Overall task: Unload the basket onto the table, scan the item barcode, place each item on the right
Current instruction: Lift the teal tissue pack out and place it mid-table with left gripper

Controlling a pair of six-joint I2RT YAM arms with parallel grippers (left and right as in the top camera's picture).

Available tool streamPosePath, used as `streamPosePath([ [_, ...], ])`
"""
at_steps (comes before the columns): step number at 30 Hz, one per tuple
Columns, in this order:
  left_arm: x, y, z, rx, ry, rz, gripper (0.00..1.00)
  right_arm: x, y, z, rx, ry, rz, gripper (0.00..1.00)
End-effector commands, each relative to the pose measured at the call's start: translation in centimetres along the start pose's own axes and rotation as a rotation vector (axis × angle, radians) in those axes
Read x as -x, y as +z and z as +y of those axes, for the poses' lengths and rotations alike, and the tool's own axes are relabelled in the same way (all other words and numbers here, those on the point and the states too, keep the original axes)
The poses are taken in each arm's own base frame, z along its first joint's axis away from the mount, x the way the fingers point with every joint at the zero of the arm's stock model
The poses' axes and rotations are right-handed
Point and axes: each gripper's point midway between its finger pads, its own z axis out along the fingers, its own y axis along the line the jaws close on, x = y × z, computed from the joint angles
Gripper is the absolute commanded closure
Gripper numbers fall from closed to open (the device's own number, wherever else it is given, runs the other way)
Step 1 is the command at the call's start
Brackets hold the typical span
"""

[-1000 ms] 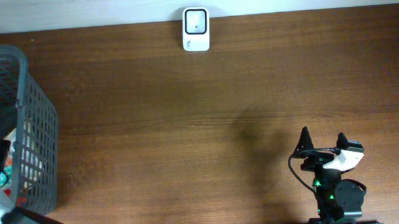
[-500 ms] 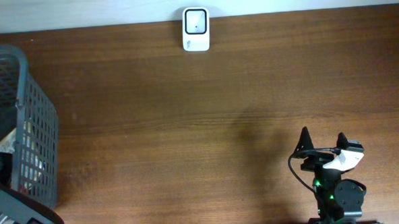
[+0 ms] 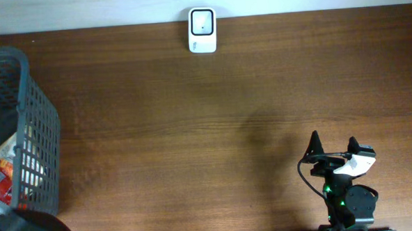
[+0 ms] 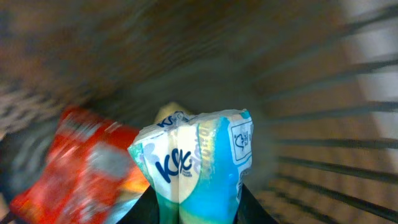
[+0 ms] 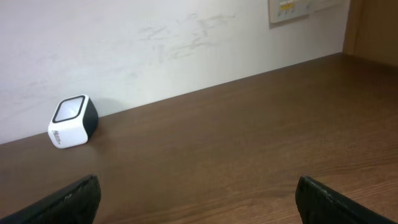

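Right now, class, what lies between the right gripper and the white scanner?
Only bare table separates right gripper and scanner, clear in the overhead view.

Packet (image 4: 199, 168), white and blue: blue lettering starts "Ko"; the rest is creased and unreadable. Scanner (image 5: 73, 121) side marking: too small to read.

Open table (image 3: 193, 130) stretches between the mesh basket (image 3: 43, 129) at the left edge and the scanner (image 3: 202, 30) by the wall.
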Motion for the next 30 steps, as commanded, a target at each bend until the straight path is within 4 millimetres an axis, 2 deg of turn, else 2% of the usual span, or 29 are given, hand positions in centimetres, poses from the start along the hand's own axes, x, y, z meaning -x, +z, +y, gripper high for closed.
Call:
streamPosePath([
  [1, 0.2, -11.2, -9.7, -0.372, 0.232, -0.136, 0.94, -0.3, 0.0, 0.1, 0.005, -0.005, 0.007, 0.01],
  [3, -2.3, -14.2, -13.1, -0.466, 0.332, -0.141, 0.92, -0.3, 0.0, 0.1, 0.005, -0.005, 0.007, 0.01],
  [6, -7.2, -16.4, -17.3, -0.57, 0.475, -0.085, 0.91, -0.3, 0.0, 0.1, 0.005, -0.005, 0.007, 0.01],
  [7, -9.6, -17.0, -18.8, -0.606, 0.548, -0.052, 0.9, -0.3, 0.0, 0.1, 0.005, -0.005, 0.007, 0.01],
  [9, -13.9, -17.1, -20.8, -0.624, 0.664, 0.014, 0.89, -0.3, 0.0, 0.1, 0.005, -0.005, 0.007, 0.01],
  [12, -20.5, -15.1, -22.3, -0.553, 0.813, 0.118, 0.89, -0.3, 0.0, 0.1, 0.005, -0.005, 0.007, 0.01],
  [14, -24.5, -13.7, -22.7, -0.53, 0.891, 0.2, 0.88, -0.3, 0.0, 0.1, 0.005, -0.005, 0.007, 0.01],
  [16, -29.5, -11.7, -22.6, -0.501, 0.979, 0.315, 0.87, -0.3, 0.0, 0.1, 0.005, -0.005, 0.007, 0.01],
  [21, -39.9, -7.0, -20.8, -0.381, 1.141, 0.538, 0.85, -0.3, 0.0, 0.1, 0.005, -0.005, 0.007, 0.01],
  [24, -44.0, -4.9, -20.0, -0.321, 1.182, 0.614, 0.82, -0.3, 0.0, 0.1, 0.005, -0.005, 0.007, 0.01],
  [29, -49.7, -2.4, -18.5, -0.245, 1.27, 0.712, 0.66, -0.3, 0.0, 0.1, 0.005, -0.005, 0.007, 0.01],
  [30, -50.5, -2.2, -18.3, -0.241, 1.282, 0.724, 0.6, -0.3, 0.0, 0.1, 0.005, -0.005, 0.007, 0.01],
])
